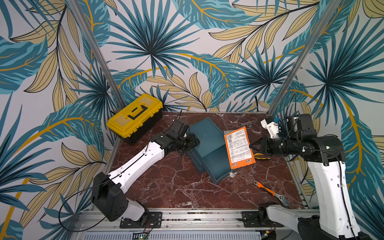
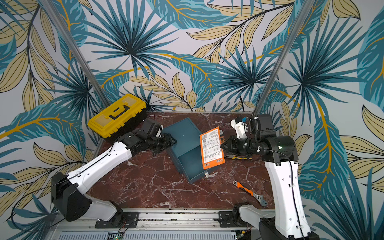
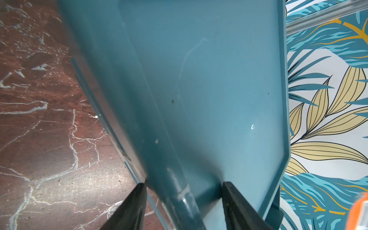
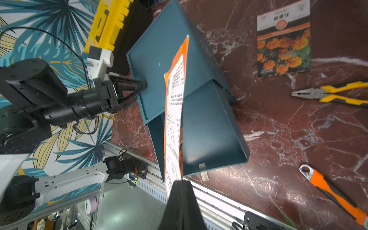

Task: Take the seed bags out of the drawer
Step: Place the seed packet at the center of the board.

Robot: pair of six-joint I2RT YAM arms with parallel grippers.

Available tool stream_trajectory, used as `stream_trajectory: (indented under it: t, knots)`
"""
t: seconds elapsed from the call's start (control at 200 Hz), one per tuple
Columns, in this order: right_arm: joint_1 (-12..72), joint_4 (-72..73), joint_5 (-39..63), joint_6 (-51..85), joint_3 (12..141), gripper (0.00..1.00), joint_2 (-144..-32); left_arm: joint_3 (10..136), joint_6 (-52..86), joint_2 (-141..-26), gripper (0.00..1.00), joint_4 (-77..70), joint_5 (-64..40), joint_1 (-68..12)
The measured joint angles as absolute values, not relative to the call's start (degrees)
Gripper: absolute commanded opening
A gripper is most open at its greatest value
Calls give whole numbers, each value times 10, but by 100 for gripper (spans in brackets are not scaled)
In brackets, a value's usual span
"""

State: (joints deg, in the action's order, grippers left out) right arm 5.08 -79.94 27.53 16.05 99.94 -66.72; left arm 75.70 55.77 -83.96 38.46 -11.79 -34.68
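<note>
Two grips matter: the left gripper (image 1: 194, 141) clamps the teal cabinet (image 1: 204, 132) corner — hold it steady. Over the open drawer (image 1: 218, 166) hangs an orange seed bag (image 1: 239, 147), pinched at its edge by the closed right gripper (image 1: 252, 146) — lift it clear of the rim.

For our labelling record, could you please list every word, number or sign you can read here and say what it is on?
"孔雀草", apparently, seen upside down: title on the seed bag lying on the table.
The held seed bag, in the right end effector: barcode, QR code and printed panel, too small to read.
The yellow toolbox, blue drawer unit, wrench, pliers: no text visible.
</note>
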Motion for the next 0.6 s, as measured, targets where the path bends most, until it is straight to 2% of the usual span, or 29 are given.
stream_trajectory:
  t: [0.275,0.461,0.601]
  knots:
    - [7,-690,186,176,1001,0,-675,771,552,-853,63,388,-124,-347]
    - [-20,-610,93,180,999,0,-750,773,548,-856,63,388,-127,-347]
    - [-46,-562,62,177,999,0,-822,774,548,-857,63,388,-129,-345]
